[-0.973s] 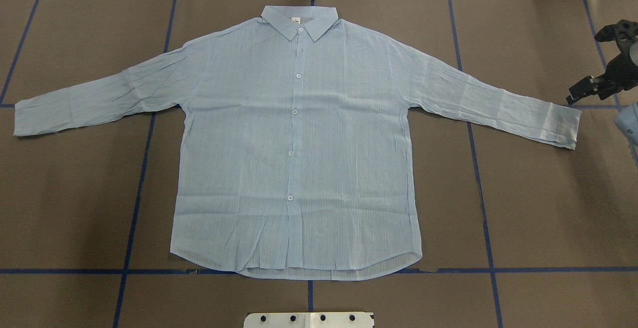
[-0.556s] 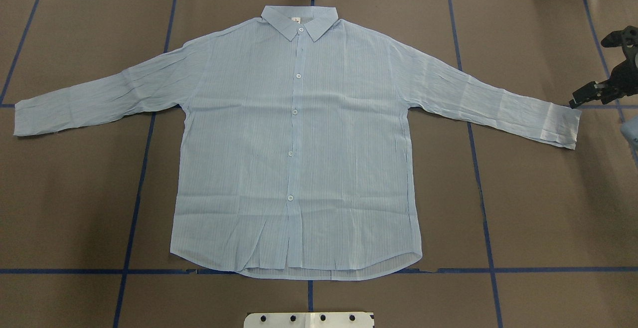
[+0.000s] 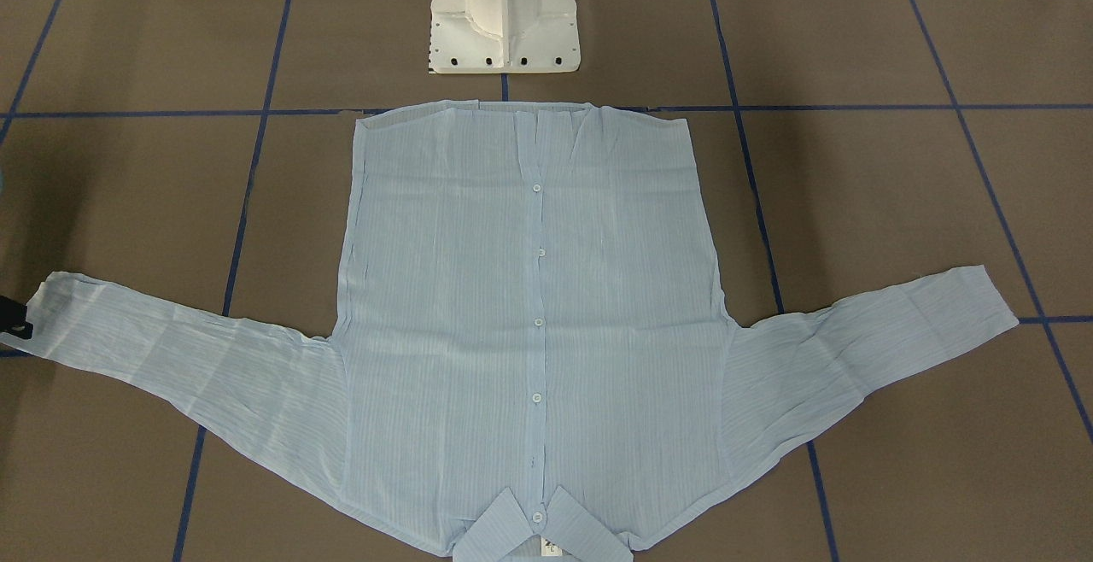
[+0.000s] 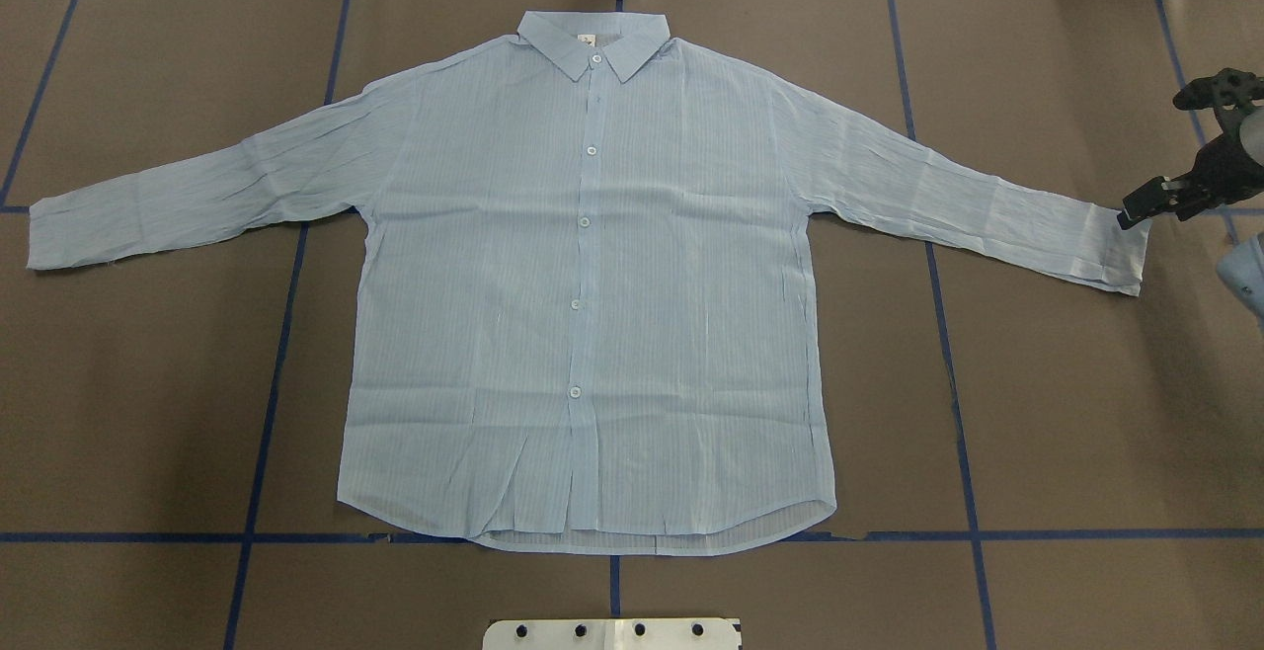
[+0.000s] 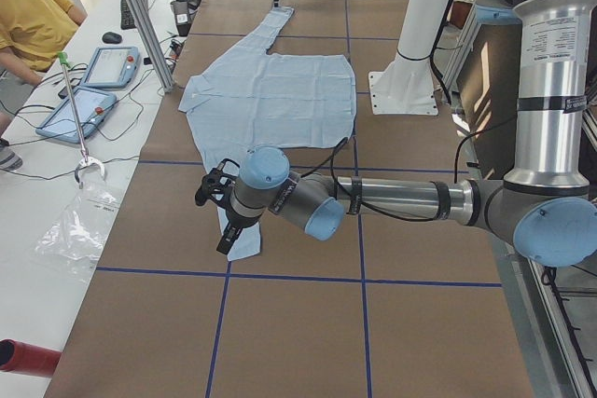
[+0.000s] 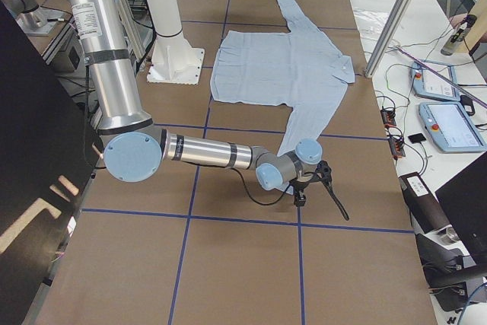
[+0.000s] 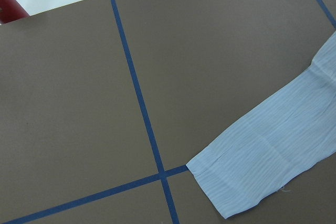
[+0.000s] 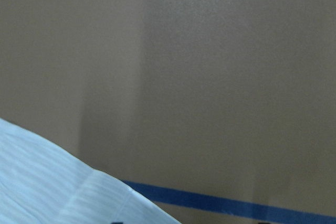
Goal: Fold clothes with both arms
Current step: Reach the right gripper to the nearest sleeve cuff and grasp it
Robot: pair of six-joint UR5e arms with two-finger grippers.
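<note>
Lying flat, buttons up, on the brown table taped with blue lines [image 4: 1086, 413], the thin light-blue striped button-up shirt [image 4: 592, 284] is spread with sleeves outstretched. The black two-finger right gripper [image 4: 1153, 158] is held with jaws apart at one cuff [image 4: 1121, 255]. The state of the black left gripper [image 5: 213, 219], near the other cuff [image 4: 59, 230], cannot be told. The thin cloth could be bunched or missed by a skimming fingertip.

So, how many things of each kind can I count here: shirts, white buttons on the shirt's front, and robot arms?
shirt: 1
white buttons on the shirt's front: 5
left arm and right arm: 2
Total: 8
</note>
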